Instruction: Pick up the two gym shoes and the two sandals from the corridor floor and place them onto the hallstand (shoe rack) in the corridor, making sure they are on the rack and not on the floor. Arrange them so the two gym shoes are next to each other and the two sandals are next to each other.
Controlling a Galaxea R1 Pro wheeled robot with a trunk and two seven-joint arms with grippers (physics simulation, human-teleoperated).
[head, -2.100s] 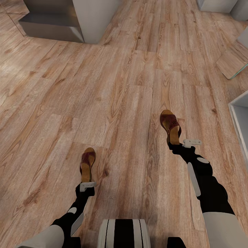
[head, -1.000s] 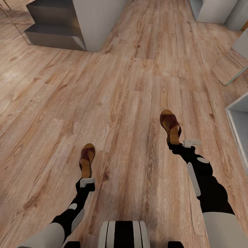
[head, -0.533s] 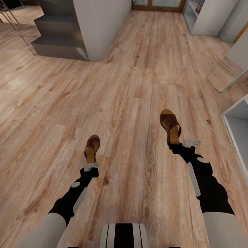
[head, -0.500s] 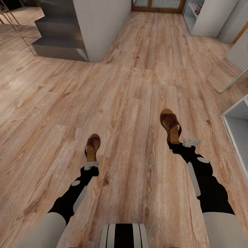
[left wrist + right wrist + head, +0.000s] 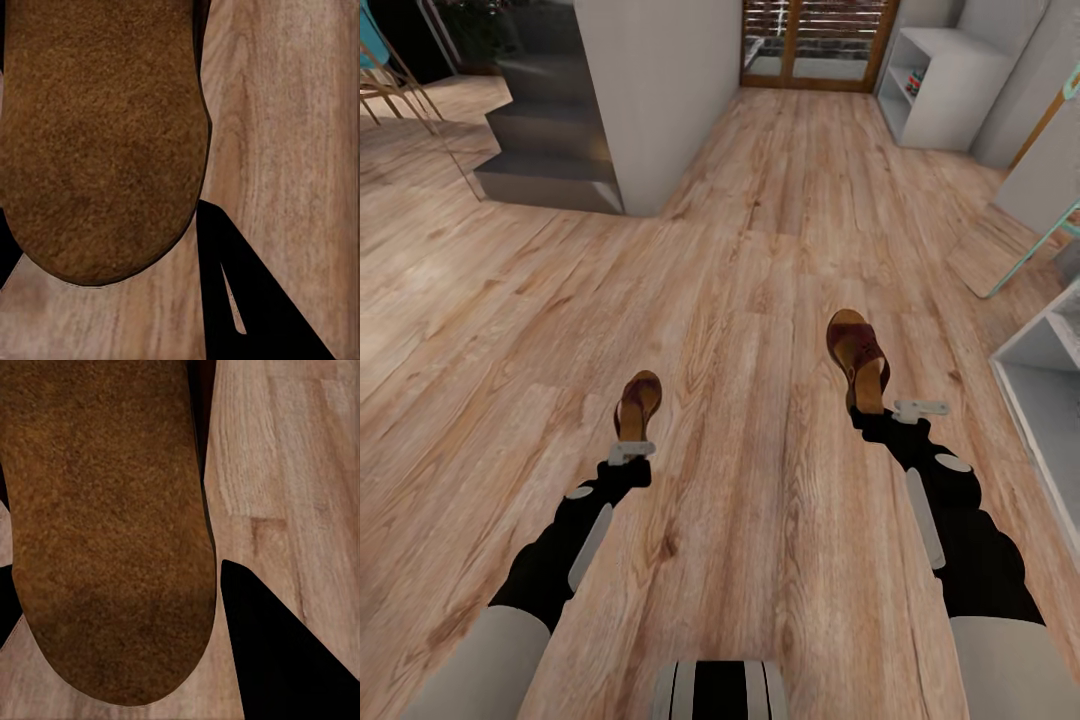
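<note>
Two brown sandals held heel-first, one per gripper: left sandal [image 5: 637,402] at about 7 o'clock in the head view, right sandal [image 5: 857,358] at about 4 o'clock, toes pointing toward 12. Both apparently lifted clear of the corridor floor [image 5: 740,300], though height hard to judge from above. Tan footbed of each close up in the wrist views [image 5: 101,135] [image 5: 105,517], a dark finger beside the heel on either side.

Left gripper [image 5: 628,452] clamped on the left sandal's heel; right gripper [image 5: 880,412] clamped likewise on the right one. Jaws narrow, set by the heel's width, with the sandals between them.

Step in hand, by judgement: carrying the pair toward the rack. Pickup of the sandals seemingly done, placement not. A white-grey open unit [image 5: 1032,372] at 3 o'clock, likely the hallstand, partly cut by the frame edge. No gym shoes to be seen.

Next move, probably: turn toward 3 o'clock, close in, lower both sandals onto a flat surface side by side, release. Worth watching: heel-only grips, so sandals free to droop or swing during turning.

Farther out: grey steps [image 5: 550,150] at 10 o'clock, a white shelf [image 5: 935,85] at 1 o'clock, a door [image 5: 815,45] at 12.
</note>
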